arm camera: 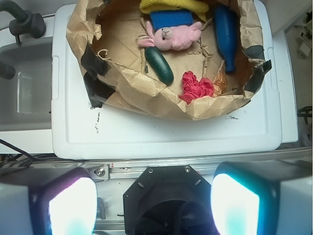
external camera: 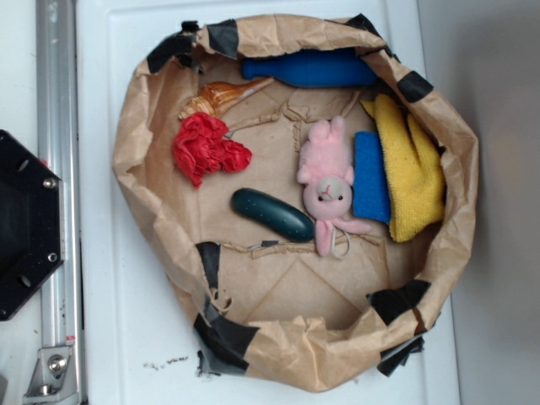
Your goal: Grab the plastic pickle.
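**Pickle Waits in the Paper Bag**

Two glowing fingertips [arm camera: 72,205] of the gripper [arm camera: 154,205] sit wide apart, holding nothing. Far off, the small dark green plastic pickle [external camera: 272,214] lies inside the crumpled brown paper bag [external camera: 139,126]. A pink plush bunny [external camera: 326,181] touches one end. A red crinkly bundle [external camera: 207,148] lies near. A long blue cylinder [external camera: 308,69] rests by the far wall.

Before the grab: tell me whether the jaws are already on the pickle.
No. The plastic pickle lies alone on the paper beside the pink bunny.
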`<state>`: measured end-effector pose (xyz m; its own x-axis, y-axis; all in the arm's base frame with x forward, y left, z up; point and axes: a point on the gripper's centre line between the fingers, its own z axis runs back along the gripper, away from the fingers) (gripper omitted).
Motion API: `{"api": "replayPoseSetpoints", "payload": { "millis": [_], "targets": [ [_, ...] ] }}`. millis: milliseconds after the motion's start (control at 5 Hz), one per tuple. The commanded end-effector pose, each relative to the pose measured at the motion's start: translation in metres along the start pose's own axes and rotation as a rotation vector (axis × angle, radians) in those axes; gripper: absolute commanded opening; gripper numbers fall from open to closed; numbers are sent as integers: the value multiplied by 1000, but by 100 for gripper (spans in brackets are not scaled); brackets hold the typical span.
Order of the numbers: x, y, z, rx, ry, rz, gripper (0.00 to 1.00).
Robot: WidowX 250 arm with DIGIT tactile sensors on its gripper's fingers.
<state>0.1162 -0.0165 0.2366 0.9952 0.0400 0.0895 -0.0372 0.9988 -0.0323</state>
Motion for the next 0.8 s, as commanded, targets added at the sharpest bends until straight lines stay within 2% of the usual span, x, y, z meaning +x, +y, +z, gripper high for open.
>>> {"api": "replayPoseSetpoints", "payload": {
  "millis": [0, 200, 400, 600],
  "targets": [
    [0, 0, 0, 0, 0, 0, 100],
    [48, 16, -31, 28, -45, -128, 100],
    [87, 24, -62, 44, 2, -149, 100],
    [114, 26, -94, -16, -3, -179, 100]
  ]
}}
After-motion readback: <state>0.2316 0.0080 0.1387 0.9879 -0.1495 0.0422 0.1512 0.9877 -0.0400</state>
